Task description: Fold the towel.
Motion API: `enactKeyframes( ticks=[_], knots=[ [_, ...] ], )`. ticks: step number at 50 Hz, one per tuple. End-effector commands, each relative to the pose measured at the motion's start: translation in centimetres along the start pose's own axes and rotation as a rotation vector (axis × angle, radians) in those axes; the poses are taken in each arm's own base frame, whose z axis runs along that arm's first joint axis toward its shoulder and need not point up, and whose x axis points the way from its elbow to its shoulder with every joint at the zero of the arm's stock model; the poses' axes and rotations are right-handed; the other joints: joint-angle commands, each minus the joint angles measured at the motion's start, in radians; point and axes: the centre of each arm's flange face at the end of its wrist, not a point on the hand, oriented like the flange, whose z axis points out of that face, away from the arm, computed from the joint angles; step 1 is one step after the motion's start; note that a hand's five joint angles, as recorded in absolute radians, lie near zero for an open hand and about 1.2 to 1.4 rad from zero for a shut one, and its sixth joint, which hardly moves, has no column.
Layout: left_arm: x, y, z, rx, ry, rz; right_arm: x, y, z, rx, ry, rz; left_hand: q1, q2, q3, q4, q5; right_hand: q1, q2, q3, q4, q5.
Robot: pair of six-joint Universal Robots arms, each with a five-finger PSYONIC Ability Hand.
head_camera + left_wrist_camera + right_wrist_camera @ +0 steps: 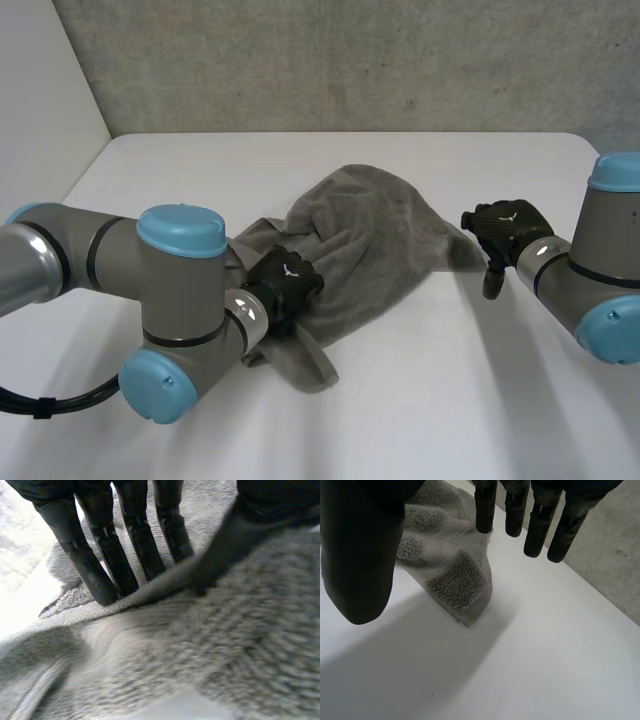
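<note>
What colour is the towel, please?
The towel is plain grey; head view shows it best.

left hand [285, 280] pinches the towel [375, 235] between thumb and fingers, right hand [510, 228] hangs with straight fingers.

A white table [430, 410] with rounded far corners stands against a rough grey wall [350, 60]. On it lies a single grey towel [375, 240] in a rumpled, loosely bunched heap, not spread flat. It sits around the middle of the table, with a narrow tail trailing toward the near edge. At its right side one corner rests flat on the white top, where the pile shows bands of ribbed and plain weave.
</note>
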Motion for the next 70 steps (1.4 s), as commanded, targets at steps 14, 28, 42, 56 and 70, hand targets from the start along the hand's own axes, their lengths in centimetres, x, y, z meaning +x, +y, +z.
enactKeyframes(
  ticks=[14,28,42,56,70],
  knots=[
    [-6.9,-0.4,-1.1,0.121,-0.345,-0.164,-0.4,1.6,3.7,0.055,0.026,0.006,0.062,0.063,0.054,0.06,-0.107,0.293,0.267,0.268,0.282,0.32],
    [-8.0,3.2,-1.9,0.036,-0.367,-0.307,-0.6,2.6,6.3,0.062,0.031,0.013,0.062,0.063,0.054,0.06,-0.107,0.287,0.261,0.262,0.276,0.314],
    [-8.3,4.2,-2.0,0.009,-0.373,-0.319,-0.6,2.9,8.1,0.08,0.035,0.055,0.062,0.063,0.054,0.06,-0.107,0.281,0.255,0.256,0.27,0.308],
    [-8.3,4.1,-1.9,0.032,-0.386,-0.315,-0.7,3.0,9.2,0.099,0.027,0.053,0.062,0.063,0.054,0.06,-0.107,0.316,0.29,0.291,0.305,0.343],
    [-8.4,4.1,-1.9,0.034,-0.387,-0.315,-0.7,2.3,9.5,0.132,0.013,0.048,0.062,0.063,0.054,0.06,-0.107,0.322,0.296,0.297,0.311,0.349]
  ],
)
